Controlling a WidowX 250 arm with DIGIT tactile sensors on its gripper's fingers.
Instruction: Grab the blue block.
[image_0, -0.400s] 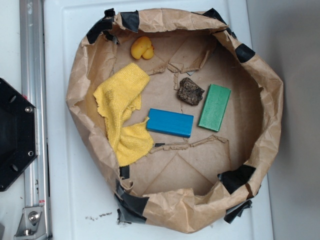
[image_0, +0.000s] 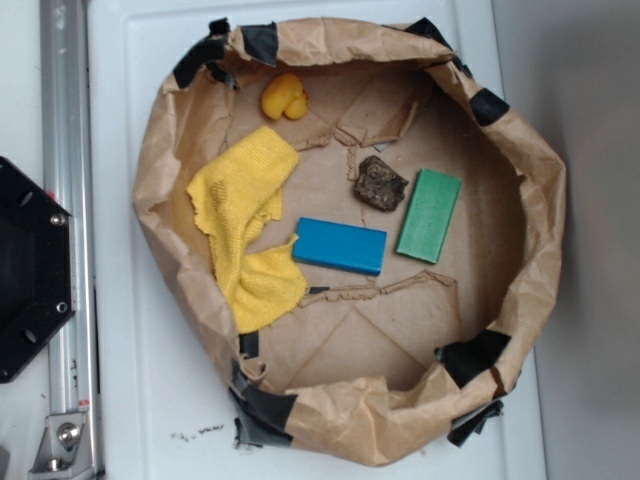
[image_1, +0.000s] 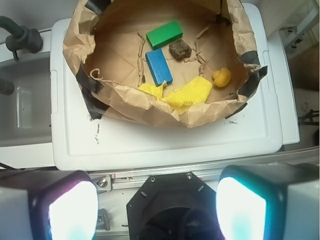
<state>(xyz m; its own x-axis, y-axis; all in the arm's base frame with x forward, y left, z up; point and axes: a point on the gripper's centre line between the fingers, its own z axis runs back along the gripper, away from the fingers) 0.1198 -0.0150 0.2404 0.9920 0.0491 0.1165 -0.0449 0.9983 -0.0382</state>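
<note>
The blue block (image_0: 341, 246) lies flat in the middle of a brown paper-lined bowl (image_0: 510, 140), between a yellow cloth (image_0: 243, 220) and a green block (image_0: 430, 215). It also shows in the wrist view (image_1: 159, 66), far ahead inside the bowl. My gripper (image_1: 157, 210) does not show in the exterior view. In the wrist view its two fingers (image_1: 70, 210) stand wide apart and empty, high above the black robot base (image_1: 170, 210), well short of the bowl.
A dark brown rock-like lump (image_0: 380, 184) sits next to the green block. A small yellow duck (image_0: 284, 96) lies at the bowl's far side. The bowl rests on a white lid (image_0: 130, 380). An aluminium rail (image_0: 62, 150) and black base plate (image_0: 30, 270) lie at the left.
</note>
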